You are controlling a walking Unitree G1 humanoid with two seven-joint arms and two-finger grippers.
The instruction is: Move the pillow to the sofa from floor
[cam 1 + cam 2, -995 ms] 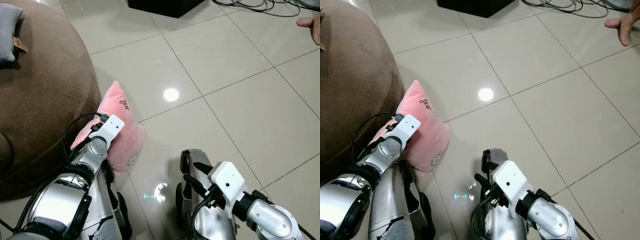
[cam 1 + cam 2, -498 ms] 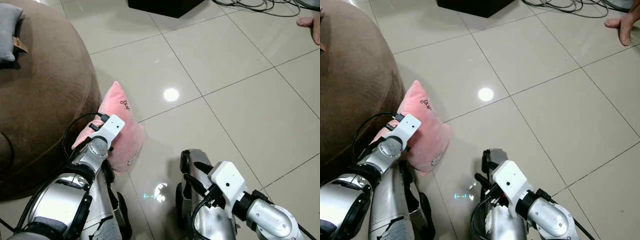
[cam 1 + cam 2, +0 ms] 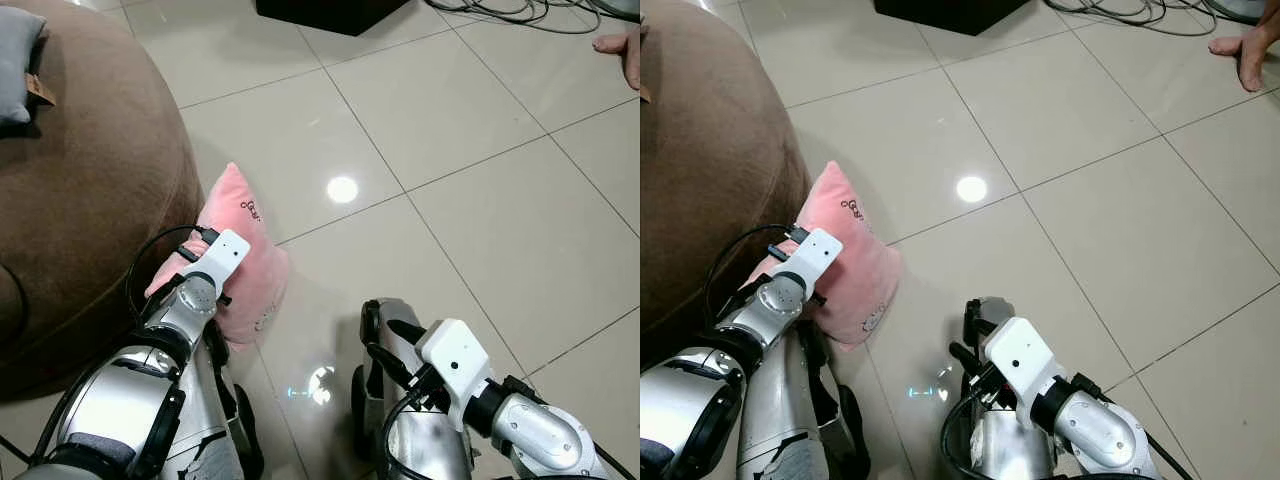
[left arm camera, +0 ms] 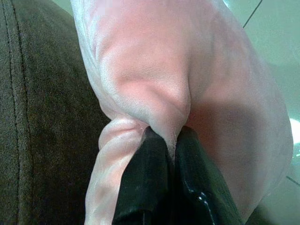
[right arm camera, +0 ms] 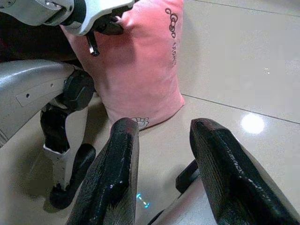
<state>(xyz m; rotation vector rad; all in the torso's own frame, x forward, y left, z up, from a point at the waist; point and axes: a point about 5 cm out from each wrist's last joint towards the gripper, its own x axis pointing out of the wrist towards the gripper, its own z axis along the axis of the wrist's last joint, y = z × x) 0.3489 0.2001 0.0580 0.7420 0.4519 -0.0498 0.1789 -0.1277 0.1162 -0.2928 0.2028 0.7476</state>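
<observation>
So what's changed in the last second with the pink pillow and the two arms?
Almost nothing. The left gripper stays pinched shut on a fold of the pink pillow, which still leans against the brown sofa on the tiled floor. The right gripper stays open and low, its wrist only shifting slightly.

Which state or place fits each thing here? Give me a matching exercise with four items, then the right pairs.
Things:
1. pink pillow
2. left gripper
3. right gripper
4. grey cushion

States or places:
A. fingers apart, holding nothing, low over the tiled floor
B. lying on top of the brown sofa
C. leaning against the sofa's side, bottom edge on the floor
D. fingers pinched shut on a fold of pink fabric

Pairs: 1-C, 2-D, 3-A, 4-B
</observation>
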